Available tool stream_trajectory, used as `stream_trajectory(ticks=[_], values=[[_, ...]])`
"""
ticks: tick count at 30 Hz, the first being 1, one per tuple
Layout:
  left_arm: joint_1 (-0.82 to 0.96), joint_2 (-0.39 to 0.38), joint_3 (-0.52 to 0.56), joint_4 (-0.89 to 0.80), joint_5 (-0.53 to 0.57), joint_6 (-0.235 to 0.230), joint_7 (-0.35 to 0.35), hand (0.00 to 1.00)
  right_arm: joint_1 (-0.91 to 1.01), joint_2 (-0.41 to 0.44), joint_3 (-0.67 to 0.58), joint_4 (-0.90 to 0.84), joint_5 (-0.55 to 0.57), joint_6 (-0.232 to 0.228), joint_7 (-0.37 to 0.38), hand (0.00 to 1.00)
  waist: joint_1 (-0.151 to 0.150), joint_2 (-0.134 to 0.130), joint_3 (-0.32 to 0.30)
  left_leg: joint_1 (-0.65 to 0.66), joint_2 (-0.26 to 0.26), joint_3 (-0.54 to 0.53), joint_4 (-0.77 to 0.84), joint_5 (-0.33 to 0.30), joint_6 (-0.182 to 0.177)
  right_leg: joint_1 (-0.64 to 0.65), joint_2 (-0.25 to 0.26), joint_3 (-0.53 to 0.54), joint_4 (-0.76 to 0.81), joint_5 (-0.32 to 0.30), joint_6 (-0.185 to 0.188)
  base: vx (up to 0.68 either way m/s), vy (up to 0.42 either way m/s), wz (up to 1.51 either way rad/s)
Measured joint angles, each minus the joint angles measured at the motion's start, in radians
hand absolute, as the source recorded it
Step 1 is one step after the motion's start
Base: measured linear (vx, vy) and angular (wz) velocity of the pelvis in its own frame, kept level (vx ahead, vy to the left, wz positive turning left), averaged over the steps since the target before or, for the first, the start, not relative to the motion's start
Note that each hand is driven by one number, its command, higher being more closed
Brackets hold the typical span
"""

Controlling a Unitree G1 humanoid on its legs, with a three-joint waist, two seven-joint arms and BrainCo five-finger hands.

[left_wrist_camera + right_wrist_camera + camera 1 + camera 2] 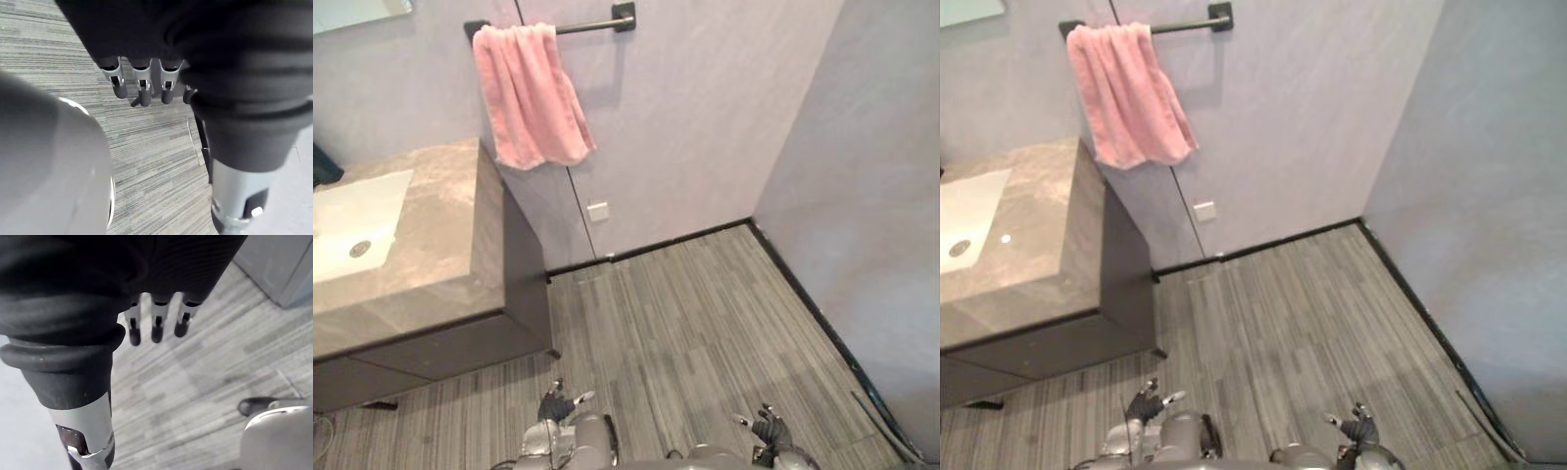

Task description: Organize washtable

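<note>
**Inspector:** Hands first, nearest the head camera, both low over the striped grey floor (705,313). Left hand (558,404): fingers (142,90) hang loosely extended, spread a little, gripping nothing. Right hand (769,428): fingers (156,328) straight and relaxed, likewise empty.

**Clerk:** And the washtable?

**Inspector:** Washtable (440,245) stands to the robot's left, well apart from both hands. It has a brown stone top on a dark cabinet, with a white sink (352,230) set into it and the drain visible.

**Clerk:** Anything on the wall?

**Inspector:** Pink towel (529,93) is draped over a black bar (592,24) above the washtable's far corner. It is bunched at the bar's left end and hangs unevenly. Small white socket plate (598,211) sits lower on the wall. Dark item (323,166) shows beside the sink, cut off; cannot identify.
</note>
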Motion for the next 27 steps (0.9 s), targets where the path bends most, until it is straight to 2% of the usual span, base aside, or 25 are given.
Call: stream_trajectory(ticks=[1,2,3,4,6,7,8,9,10,11,12,15,16,17,19,20,22,23,24,26,27], values=[[0.001,0.0,-0.007,0.002,-0.001,0.0,-0.001,0.0,-0.013,0.002,0.006,0.014,0.0,0.001,0.0,0.0,0.0,0.006,-0.001,0.002,-0.007,-0.003,-0.044,0.016,0.017,0.007,0.005,0.012,-0.002,-0.007,0.01,0.37,0.175,-0.68],[-0.003,0.0,-0.007,0.007,-0.002,0.0,-0.002,0.0,-0.03,0.013,0.018,0.033,-0.001,0.003,0.002,0.0,0.006,0.003,-0.004,0.013,-0.011,-0.014,-0.044,0.076,0.07,0.02,0.003,0.051,0.002,-0.029,0.035,0.43,0.227,-0.83],[-0.003,0.012,-0.004,0.008,-0.001,0.001,-0.006,0.0,-0.036,0.036,0.028,0.037,-0.001,0.003,0.004,0.0,0.011,-0.008,-0.016,0.022,-0.033,-0.007,-0.024,0.084,0.1,0.03,-0.019,0.088,0.025,-0.062,0.056,0.46,0.233,-0.82],[-0.004,0.018,-0.004,0.008,-0.001,0.001,-0.006,0.0,-0.035,0.041,0.04,0.038,-0.003,0.001,0.004,0.0,0.009,-0.023,-0.02,0.023,-0.047,0.005,-0.019,0.069,0.114,0.023,-0.035,0.099,0.055,-0.075,0.071,0.48,0.2,-0.53],[-0.006,0.03,-0.021,0.022,-0.005,0.002,-0.006,0.0,-0.036,0.043,0.038,0.036,-0.007,-0.003,0.008,0.0,-0.003,-0.037,-0.022,0.078,-0.075,0.014,-0.028,0.023,0.133,-0.1,-0.06,0.128,0.373,-0.095,0.133,0.5,0.209,-0.01],[-0.018,0.044,-0.037,0.034,-0.008,0.004,-0.007,0.0,-0.038,0.05,0.035,0.033,-0.007,-0.004,0.01,0.0,-0.005,-0.056,-0.017,0.129,-0.105,0.001,-0.043,0.003,0.147,-0.176,-0.084,0.137,0.591,-0.074,0.217,0.43,0.189,0.34],[-0.028,0.048,-0.04,0.048,-0.008,0.005,-0.007,0.0,-0.038,0.055,0.034,0.033,-0.008,-0.005,0.01,0.0,-0.004,-0.059,-0.012,0.16,-0.12,-0.011,-0.05,-0.008,0.151,-0.194,-0.095,0.137,0.67,-0.079,0.213,0.44,0.141,0.63],[-0.031,0.048,-0.039,0.053,-0.008,0.009,-0.006,0.0,-0.039,0.056,0.034,0.032,-0.009,-0.005,0.012,0.0,-0.003,-0.063,-0.007,0.227,-0.142,-0.037,-0.074,-0.029,0.161,-0.218,-0.119,0.115,0.757,-0.098,0.186,0.44,0.092,0.69],[-0.029,0.044,-0.038,0.053,-0.008,0.008,-0.005,0.0,-0.035,0.054,0.035,0.033,-0.01,-0.006,0.013,0.0,-0.006,-0.059,-0.003,0.275,-0.146,-0.055,-0.09,-0.043,0.167,-0.235,-0.132,0.083,0.771,-0.111,0.163,0.49,0.082,0.87],[-0.027,0.039,-0.036,0.059,-0.008,0.006,-0.005,0.0,-0.033,0.052,0.038,0.033,-0.01,-0.011,0.015,0.0,-0.004,-0.057,-0.004,0.318,-0.144,-0.087,-0.11,-0.057,0.167,-0.27,-0.136,0.05,0.749,-0.123,0.144,0.37,0.044,0.73],[-0.029,0.039,-0.035,0.065,-0.008,0.006,-0.005,0.0,-0.033,0.052,0.038,0.03,-0.009,-0.017,0.016,0.0,-0.006,-0.057,-0.004,0.336,-0.144,-0.106,-0.123,-0.061,0.169,-0.293,-0.134,0.04,0.728,-0.123,0.143,0.36,0.011,0.85],[-0.028,0.032,-0.028,0.07,-0.008,0.007,-0.004,0.0,-0.035,0.046,0.035,0.008,-0.009,-0.022,0.026,0.0,-0.014,-0.045,-0.004,0.409,-0.118,-0.178,-0.179,-0.083,0.144,-0.395,-0.094,0.037,0.47,-0.102,0.13,0.51,-0.071,0.76],[-0.024,0.031,-0.024,0.07,-0.008,0.008,-0.004,0.0,-0.037,0.046,0.034,0.002,-0.008,-0.022,0.027,0.0,-0.016,-0.044,-0.004,0.438,-0.109,-0.202,-0.195,-0.098,0.119,-0.416,-0.072,0.063,0.357,-0.048,0.093,0.46,-0.107,0.51],[-0.023,0.031,-0.024,0.07,-0.008,0.008,-0.003,0.0,-0.036,0.047,0.034,0.0,-0.008,-0.023,0.027,0.0,-0.018,-0.045,-0.004,0.447,-0.106,-0.213,-0.196,-0.107,0.106,-0.421,-0.064,0.073,0.322,-0.023,0.084,0.48,-0.153,0.56],[-0.016,0.019,-0.023,0.072,-0.008,0.008,-0.004,0.0,-0.038,0.055,0.031,-0.003,-0.005,-0.023,0.026,0.0,-0.034,-0.043,-0.009,0.476,-0.091,-0.254,-0.194,-0.132,0.075,-0.403,-0.059,0.077,0.307,0.097,0.08,0.47,-0.199,0.8],[-0.024,-0.008,-0.01,0.072,-0.007,0.006,-0.006,0.0,-0.039,0.043,0.03,-0.002,-0.007,-0.023,0.026,0.0,-0.032,-0.021,-0.023,0.469,-0.067,-0.269,-0.168,-0.131,0.068,-0.395,-0.06,0.031,0.324,0.068,0.063,0.52,-0.242,0.94],[-0.032,-0.044,0.014,0.066,-0.006,0.002,-0.006,0.0,-0.039,0.032,0.017,-0.002,-0.006,-0.022,0.027,0.0,-0.033,0.006,-0.025,0.419,-0.048,-0.267,-0.078,-0.129,0.061,-0.375,-0.064,-0.013,0.318,0.038,0.047,0.48,-0.249,0.77],[-0.034,-0.057,0.016,0.054,-0.006,0.002,-0.007,0.0,-0.038,0.032,-0.002,-0.003,-0.005,-0.02,0.025,0.0,-0.033,0.018,-0.021,0.341,-0.024,-0.24,0.111,-0.113,0.021,-0.319,-0.063,-0.042,0.281,0.02,0.032,0.44,-0.244,0.68],[-0.033,-0.059,0.02,0.043,-0.006,0.002,-0.007,0.0,-0.037,0.032,-0.004,-0.011,-0.002,-0.018,0.024,0.0,-0.032,0.016,-0.017,0.295,-0.005,-0.214,0.208,-0.108,-0.002,-0.285,-0.06,-0.05,0.257,0.014,0.026,0.48,-0.277,0.72],[-0.032,-0.07,0.032,0.025,-0.006,0.001,-0.007,0.0,-0.014,0.034,-0.005,-0.023,0.001,-0.016,0.023,0.0,-0.026,0.02,-0.011,0.214,0.093,-0.092,0.444,-0.111,0.003,-0.163,-0.042,-0.09,0.189,0.005,0.011,0.33,-0.189,0.42],[-0.032,-0.075,0.031,0.019,-0.005,0.001,-0.008,0.0,-0.004,0.04,-0.005,-0.029,0.001,-0.016,0.022,0.0,-0.02,0.009,-0.01,0.191,0.124,-0.038,0.458,-0.111,0.003,-0.112,-0.042,-0.098,0.166,0.004,0.01,0.27,-0.14,0.22]])
